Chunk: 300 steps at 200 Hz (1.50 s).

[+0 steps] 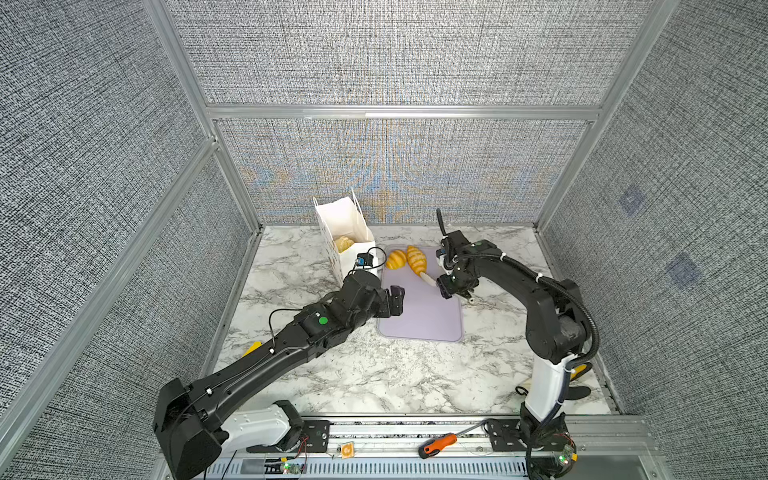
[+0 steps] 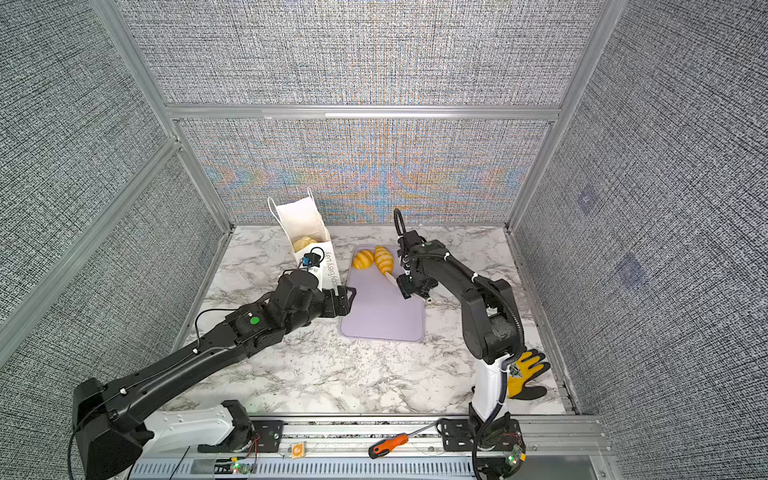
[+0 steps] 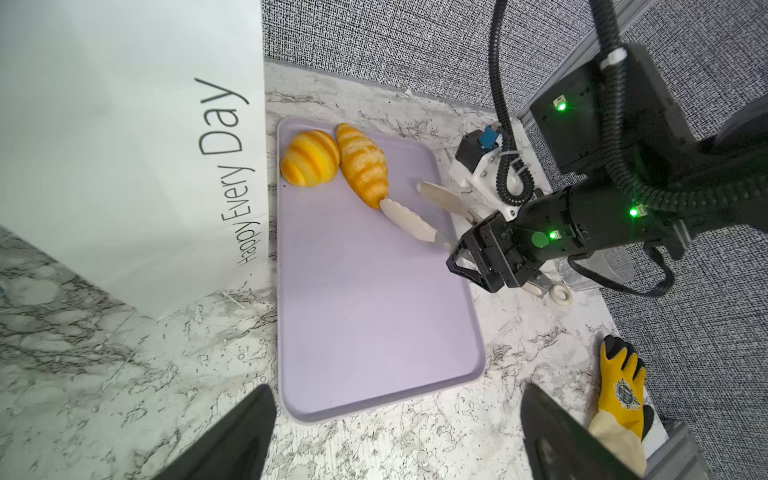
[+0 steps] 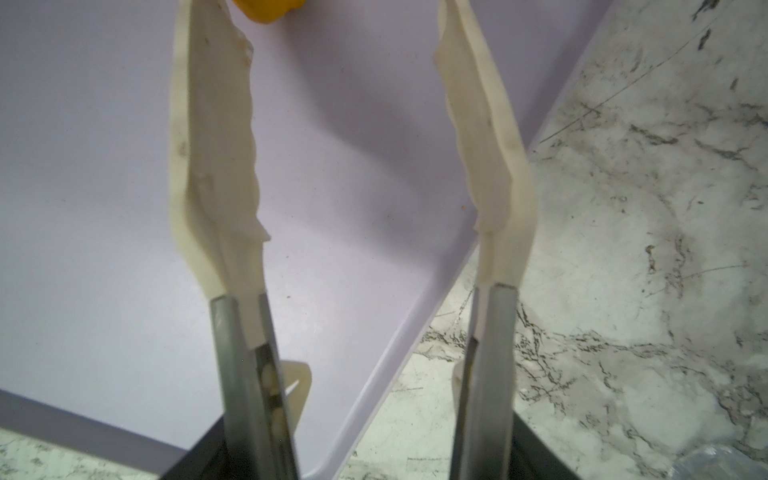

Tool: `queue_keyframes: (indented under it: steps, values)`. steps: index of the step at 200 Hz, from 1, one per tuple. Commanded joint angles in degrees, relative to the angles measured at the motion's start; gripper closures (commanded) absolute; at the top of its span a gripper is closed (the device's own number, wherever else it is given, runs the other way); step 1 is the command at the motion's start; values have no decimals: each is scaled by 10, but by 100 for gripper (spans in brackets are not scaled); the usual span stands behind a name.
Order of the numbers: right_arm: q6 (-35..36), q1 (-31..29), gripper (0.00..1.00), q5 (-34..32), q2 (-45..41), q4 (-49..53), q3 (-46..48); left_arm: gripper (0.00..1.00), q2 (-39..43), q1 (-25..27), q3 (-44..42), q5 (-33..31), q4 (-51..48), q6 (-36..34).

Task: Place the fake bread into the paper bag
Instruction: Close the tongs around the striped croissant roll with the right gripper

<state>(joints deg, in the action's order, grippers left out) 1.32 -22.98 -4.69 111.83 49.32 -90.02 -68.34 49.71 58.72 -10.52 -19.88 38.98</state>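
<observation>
Two pieces of fake bread lie at the far end of the lilac tray [image 1: 424, 320] [image 3: 374, 299]: a round striped piece [image 1: 395, 259] [image 3: 310, 158] and a long croissant [image 1: 416, 257] [image 3: 363, 164]. Another piece [image 1: 344, 243] shows inside the white paper bag [image 1: 345, 220] [image 3: 124, 145], which stands upright left of the tray. My right gripper [image 1: 444, 286] [image 4: 365, 449] holds cream-tipped tongs [image 3: 405, 218] [image 4: 216, 145]. The tongs' arms are spread, and one tip touches the croissant's near end. My left gripper [image 1: 395, 301] [image 3: 397, 399] is open and empty by the tray's left edge, next to the bag.
A yellow-and-black glove [image 2: 528, 374] [image 3: 623, 382] lies by the right arm's base. An orange-handled screwdriver [image 1: 440, 444] rests on the front rail. Grey fabric walls with aluminium posts close in the marble table [image 1: 374, 374] on three sides.
</observation>
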Motion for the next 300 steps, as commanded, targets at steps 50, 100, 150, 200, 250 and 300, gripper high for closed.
queue_keyframes:
  steps: [50,100,150,200,250,300]
  values:
    - [-35,-5,30,41,11,-8,-21,6,10,1,2,-11,-9,-4]
    - [-54,-9,28,39,38,-3,-52,6,8,2,-1,-10,-8,-5]
    - [-56,-11,28,28,90,18,-114,6,9,2,0,-12,-13,-8]
    - [-55,-11,26,1,129,31,-151,6,12,2,-2,-18,-19,-8]
    - [-56,-14,26,8,154,33,-187,6,12,2,0,-21,-23,-13]
    - [-49,-14,26,3,190,45,-230,6,15,2,1,-25,-28,-15]
